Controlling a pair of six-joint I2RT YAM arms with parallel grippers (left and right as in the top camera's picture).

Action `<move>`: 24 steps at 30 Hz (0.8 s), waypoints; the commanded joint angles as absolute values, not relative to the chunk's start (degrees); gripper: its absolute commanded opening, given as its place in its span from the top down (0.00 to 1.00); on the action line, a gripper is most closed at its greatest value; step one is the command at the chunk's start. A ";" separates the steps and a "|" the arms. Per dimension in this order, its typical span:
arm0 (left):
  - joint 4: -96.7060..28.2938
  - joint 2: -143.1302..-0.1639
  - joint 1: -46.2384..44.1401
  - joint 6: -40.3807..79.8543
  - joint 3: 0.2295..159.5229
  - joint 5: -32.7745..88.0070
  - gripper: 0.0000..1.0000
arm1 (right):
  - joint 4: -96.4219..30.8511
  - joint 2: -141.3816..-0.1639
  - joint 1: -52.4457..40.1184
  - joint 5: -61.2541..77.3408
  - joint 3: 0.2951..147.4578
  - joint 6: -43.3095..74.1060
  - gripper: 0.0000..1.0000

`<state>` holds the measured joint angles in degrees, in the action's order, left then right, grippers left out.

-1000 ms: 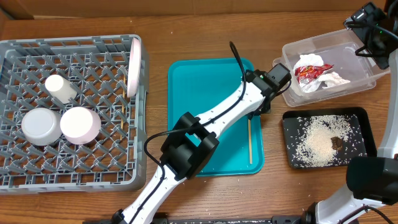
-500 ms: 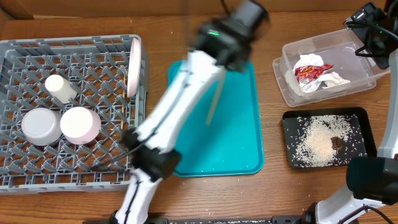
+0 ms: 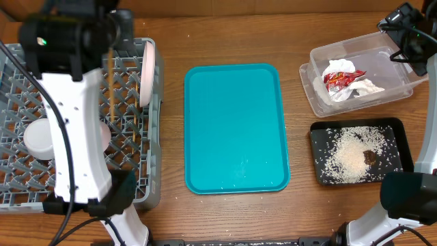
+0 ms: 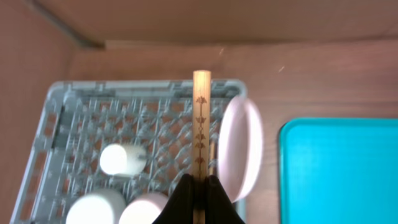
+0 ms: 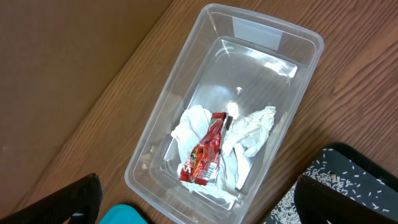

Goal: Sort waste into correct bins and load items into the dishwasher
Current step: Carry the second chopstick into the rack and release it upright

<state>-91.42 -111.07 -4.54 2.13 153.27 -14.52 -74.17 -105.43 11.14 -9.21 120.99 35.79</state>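
Rack (image 3: 20,188) of grey plastic, square with a lattice floor and low walls, is holding the dishes. We are seeing in it a round white plate (image 3: 147,74) standing on its edge against the right wall, a small white cup (image 4: 122,159) lying on its side, and two white bowls (image 4: 93,208) sitting just beside each other. A thin wooden chopstick (image 3: 138,126) is lying in the rack near the plate.

The left gripper (image 4: 199,186) is hovering over the rack with its fingers pressed together on a second chopstick (image 4: 200,124), which has small brown marks printed along it.

The teal tray (image 3: 235,126), smooth with rounded corners, is lying between the rack and the bins.

The clear tub (image 5: 249,56) is holding crumpled white paper (image 5: 249,134) and a shiny red wrapper (image 5: 204,152) lying on the paper. The shallow black tray (image 3: 394,130) is carrying a pile of loose rice (image 3: 348,158) and a small brown scrap (image 3: 369,156).

The right gripper (image 5: 198,186) is hanging above the tub, its fingers wide apart and holding nothing.
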 commanded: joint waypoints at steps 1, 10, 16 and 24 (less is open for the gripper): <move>-92.29 -115.55 -0.01 -0.25 150.74 -8.82 0.96 | -73.87 -105.01 11.00 -9.39 120.97 35.64 0.00; -92.38 -131.68 6.90 -0.71 149.67 -8.91 0.96 | -73.87 -105.01 11.00 -9.39 120.97 35.64 0.00; -92.12 -138.04 7.84 -1.41 149.67 -7.22 0.96 | -73.87 -105.01 11.00 -9.39 120.97 35.64 0.00; -88.99 -139.74 7.84 -7.73 149.67 3.44 0.92 | -73.87 -105.01 11.00 -9.39 120.97 35.64 0.00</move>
